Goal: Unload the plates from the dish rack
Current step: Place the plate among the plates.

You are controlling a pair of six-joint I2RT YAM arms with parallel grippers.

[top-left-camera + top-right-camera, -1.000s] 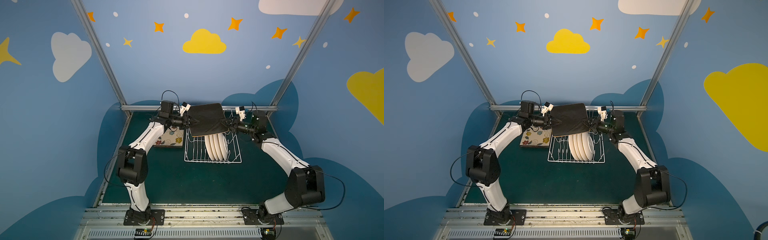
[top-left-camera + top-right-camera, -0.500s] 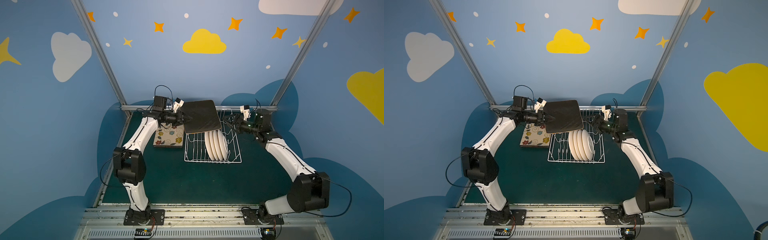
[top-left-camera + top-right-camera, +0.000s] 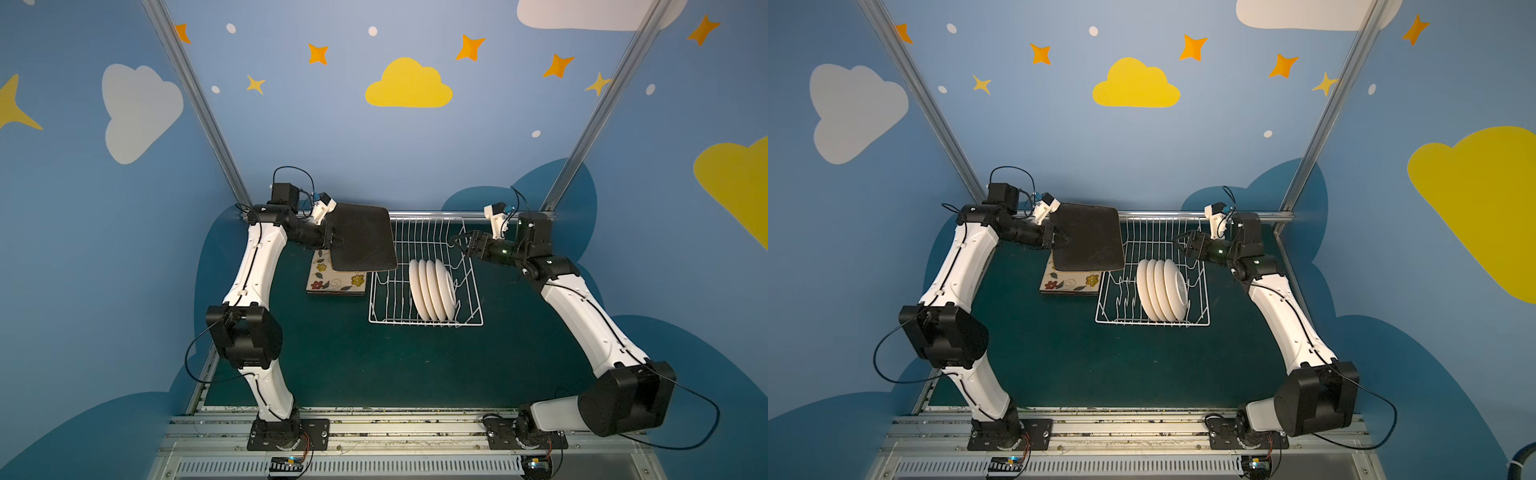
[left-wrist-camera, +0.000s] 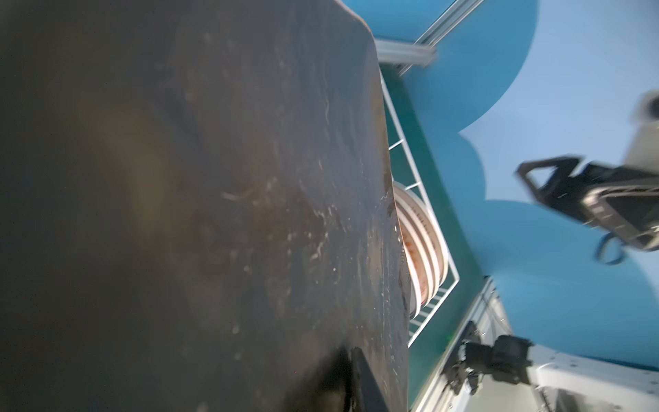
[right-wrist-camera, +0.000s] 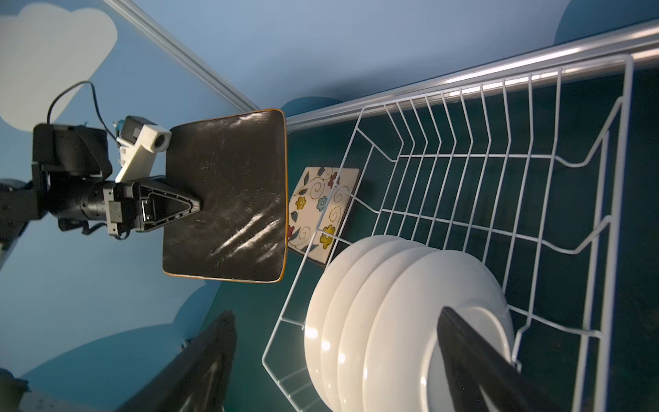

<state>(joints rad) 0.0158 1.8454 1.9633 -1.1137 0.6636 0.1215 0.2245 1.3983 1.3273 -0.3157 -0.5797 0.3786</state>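
Observation:
My left gripper (image 3: 337,241) is shut on the edge of a black-backed square plate (image 3: 362,237), which hangs steeply tilted in the air above a cream flowered plate (image 3: 336,283) lying on the mat. In the left wrist view the dark plate (image 4: 214,178) fills most of the picture, with one finger (image 4: 360,378) lying on it. Several round white plates (image 3: 430,289) stand on edge in the white wire dish rack (image 3: 424,323). My right gripper (image 3: 463,245) is open and holds nothing, above the rack's far right side; its wrist view looks down on the white plates (image 5: 392,321).
The green mat (image 3: 374,365) lies in front of the rack. A metal rail (image 3: 415,214) runs just behind the rack. Blue walls close in on three sides.
The right gripper opened, let go of the dark plate and drew back to the right. The left arm carried the plate leftward, from over the rack to over the flowered plate.

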